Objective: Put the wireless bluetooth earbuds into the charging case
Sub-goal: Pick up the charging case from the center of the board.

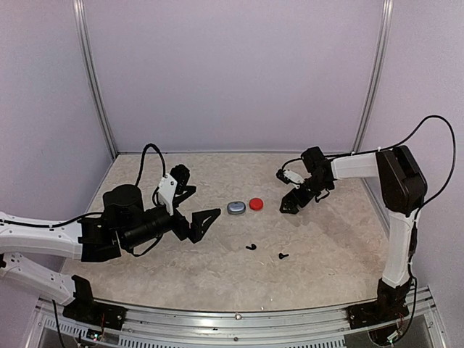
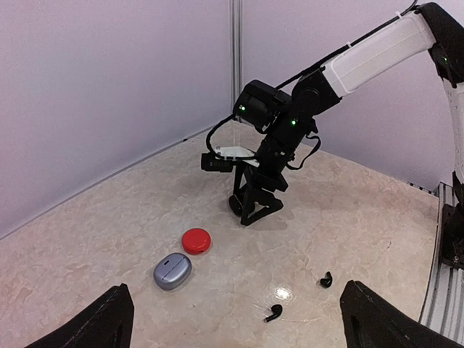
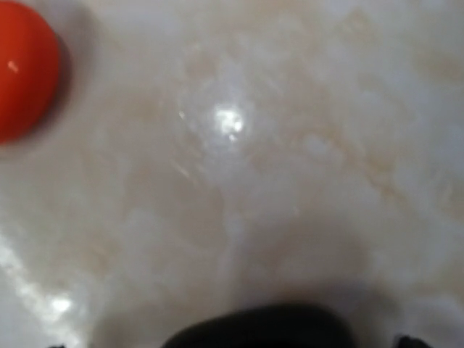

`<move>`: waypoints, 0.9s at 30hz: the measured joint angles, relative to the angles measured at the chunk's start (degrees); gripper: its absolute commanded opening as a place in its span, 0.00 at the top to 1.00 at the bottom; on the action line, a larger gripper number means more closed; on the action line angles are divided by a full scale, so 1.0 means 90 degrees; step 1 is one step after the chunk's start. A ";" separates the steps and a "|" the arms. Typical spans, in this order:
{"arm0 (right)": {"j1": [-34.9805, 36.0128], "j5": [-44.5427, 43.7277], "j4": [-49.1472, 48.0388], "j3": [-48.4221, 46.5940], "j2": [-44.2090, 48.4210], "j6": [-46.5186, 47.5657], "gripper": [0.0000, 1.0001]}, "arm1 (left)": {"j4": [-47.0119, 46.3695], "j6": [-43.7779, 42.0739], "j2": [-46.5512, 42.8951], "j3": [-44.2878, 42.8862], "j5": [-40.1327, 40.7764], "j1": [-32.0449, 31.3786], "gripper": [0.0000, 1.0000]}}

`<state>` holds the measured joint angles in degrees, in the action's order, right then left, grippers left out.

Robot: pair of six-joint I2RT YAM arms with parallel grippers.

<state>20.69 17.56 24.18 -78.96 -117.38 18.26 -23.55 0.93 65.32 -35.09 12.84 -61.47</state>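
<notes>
Two black earbuds [image 1: 251, 246] [image 1: 283, 255] lie on the table in front of the cases; they also show in the left wrist view [image 2: 272, 313] [image 2: 327, 279]. No red or grey earbuds are in view. A grey case [image 1: 236, 207] and a red case [image 1: 256, 204] lie shut, side by side. My left gripper [image 1: 194, 206] is open and empty, left of the grey case. My right gripper [image 1: 292, 203] is low over the table, right of the red case. Its jaws stand wide apart, with a black rounded thing [image 3: 261, 330] between them.
Pale walls with metal posts close in the back and both sides. A metal rail [image 1: 239, 316] runs along the near edge. The right arm [image 2: 370, 54] reaches across the far right of the left wrist view.
</notes>
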 measured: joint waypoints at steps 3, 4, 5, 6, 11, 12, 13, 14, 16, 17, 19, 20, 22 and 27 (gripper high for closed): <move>-0.0022 -0.0075 -0.0002 -0.0087 -0.0109 0.0119 0.10 | 0.0000 -0.0002 0.0000 0.0002 -0.0005 0.0000 0.01; -0.0022 -0.0100 -0.0005 -0.0100 -0.0134 0.0141 0.12 | 0.0002 -0.0005 0.0000 0.0002 -0.0010 0.0000 0.01; -0.0022 -0.0126 -0.0002 -0.0112 -0.0143 0.0175 0.15 | 0.0002 -0.0005 0.0000 0.0002 -0.0012 0.0000 0.01; -0.0022 -0.0155 -0.0002 -0.0117 -0.0148 0.0187 0.17 | 0.0000 -0.0005 0.0000 0.0002 -0.0010 0.0000 0.01; -0.0022 -0.0274 0.0005 -0.0129 -0.0163 0.0231 0.20 | 0.0002 -0.0010 0.0000 0.0002 -0.0010 0.0000 0.01; -0.0022 -0.0296 0.0007 -0.0126 -0.0160 0.0231 0.21 | 0.0002 -0.0010 0.0000 0.0002 -0.0010 0.0000 0.01; -0.0019 -0.0325 0.0005 -0.0126 -0.0160 0.0233 0.22 | 0.0000 -0.0012 0.0000 0.0002 -0.0010 0.0000 0.01; -0.0017 -0.0345 0.0005 -0.0124 -0.0160 0.0233 0.23 | 0.0002 -0.0012 0.0000 0.0002 -0.0010 0.0002 0.01; 0.0000 -0.0408 0.0000 -0.0102 -0.0146 0.0233 0.25 | 0.0002 -0.0012 0.0000 0.0002 -0.0010 0.0002 0.01; 0.0024 -0.0440 0.0015 -0.0087 -0.0129 0.0228 0.26 | 0.0000 -0.0012 0.0000 0.0002 -0.0010 0.0002 0.01; 0.0039 -0.0510 0.0036 -0.0068 -0.0104 0.0226 0.31 | 0.0002 -0.0012 0.0000 0.0002 -0.0010 0.0005 0.01; 0.0061 -0.0542 0.0063 -0.0066 -0.0097 0.0226 0.34 | 0.0002 -0.0010 0.0000 0.0002 -0.0012 0.0010 0.01; 0.0080 -0.0629 0.0119 -0.0056 -0.0068 0.0202 0.39 | 0.0000 0.0041 0.0000 0.0002 -0.0051 0.0058 0.02; 0.0214 -0.0828 0.0209 0.0401 0.0335 0.0131 0.54 | -0.0007 0.0406 0.0000 0.0002 -0.0340 0.0452 0.05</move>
<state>22.61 10.11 26.06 -75.35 -114.37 19.44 -23.62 4.58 65.32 -35.07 9.78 -57.41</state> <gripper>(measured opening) 0.543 0.960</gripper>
